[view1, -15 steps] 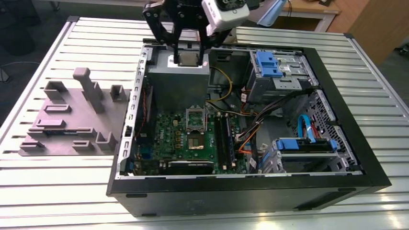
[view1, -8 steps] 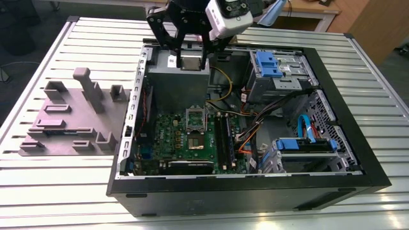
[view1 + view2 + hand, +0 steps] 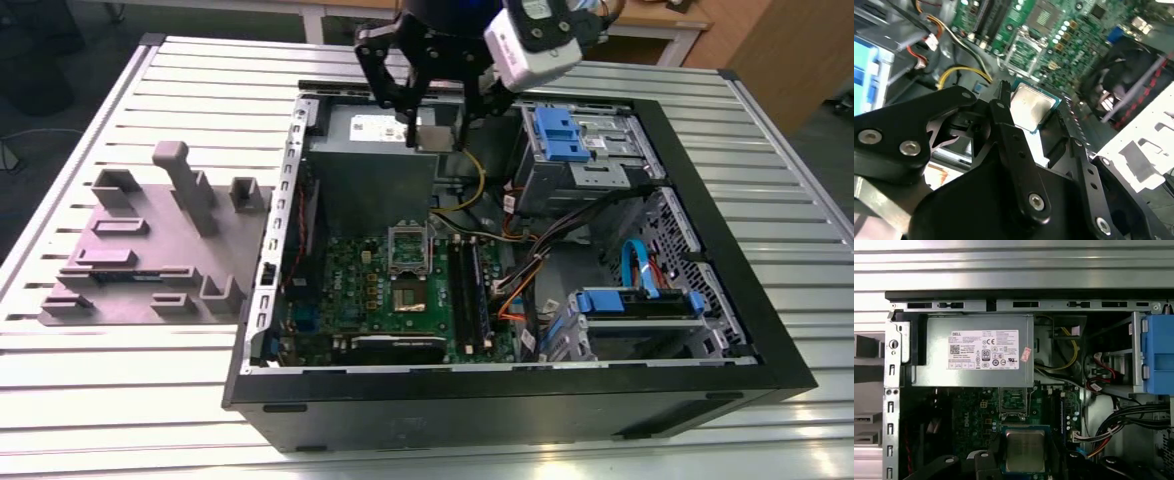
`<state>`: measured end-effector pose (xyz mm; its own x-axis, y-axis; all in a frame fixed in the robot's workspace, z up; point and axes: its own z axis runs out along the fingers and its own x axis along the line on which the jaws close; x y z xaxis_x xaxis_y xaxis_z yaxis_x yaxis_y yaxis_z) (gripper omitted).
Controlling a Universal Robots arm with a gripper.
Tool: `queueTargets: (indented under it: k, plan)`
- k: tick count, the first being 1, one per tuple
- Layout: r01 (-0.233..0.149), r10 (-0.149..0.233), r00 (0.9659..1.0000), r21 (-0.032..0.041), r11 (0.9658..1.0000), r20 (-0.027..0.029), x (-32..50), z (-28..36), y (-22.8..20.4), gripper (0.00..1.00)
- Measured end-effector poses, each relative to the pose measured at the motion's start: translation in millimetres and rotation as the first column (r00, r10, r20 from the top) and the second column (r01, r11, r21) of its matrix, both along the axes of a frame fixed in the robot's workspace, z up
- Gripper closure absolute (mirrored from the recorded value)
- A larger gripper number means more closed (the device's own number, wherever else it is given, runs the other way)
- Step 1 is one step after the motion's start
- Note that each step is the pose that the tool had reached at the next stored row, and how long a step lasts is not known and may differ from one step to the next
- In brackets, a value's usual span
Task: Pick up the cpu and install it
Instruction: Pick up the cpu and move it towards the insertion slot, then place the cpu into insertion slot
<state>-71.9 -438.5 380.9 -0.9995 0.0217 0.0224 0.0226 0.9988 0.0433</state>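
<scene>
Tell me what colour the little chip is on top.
The chip is pale silver-grey, clearest in the second wrist view.

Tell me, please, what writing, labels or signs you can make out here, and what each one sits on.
White label on the grey box: a logo, marks and rows of fine print, too small to quote reliably.
Pink sticker beside that label: blurred, unreadable.
The cpu, held in the claw: no lettering legible on its metal top.
Green motherboard: markings too small to read.
</scene>
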Motion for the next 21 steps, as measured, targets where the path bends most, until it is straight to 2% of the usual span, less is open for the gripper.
queueTargets:
  k: [1, 4, 21]
  plan:
    - [0.0, 0.0, 1.0, 0.0, 1.0, 0.0, 3.7, -0.6, 0.0, 0.53]
    - [0.0, 0.0, 1.0, 0.0, 1.0, 0.0, 6.0, -1.0, 0.0, 0.53]
    - [0.0, 0.0, 1.0, -0.0001, 1.0, -0.0001, 6.2, -2.6, -3.0, 0.53]
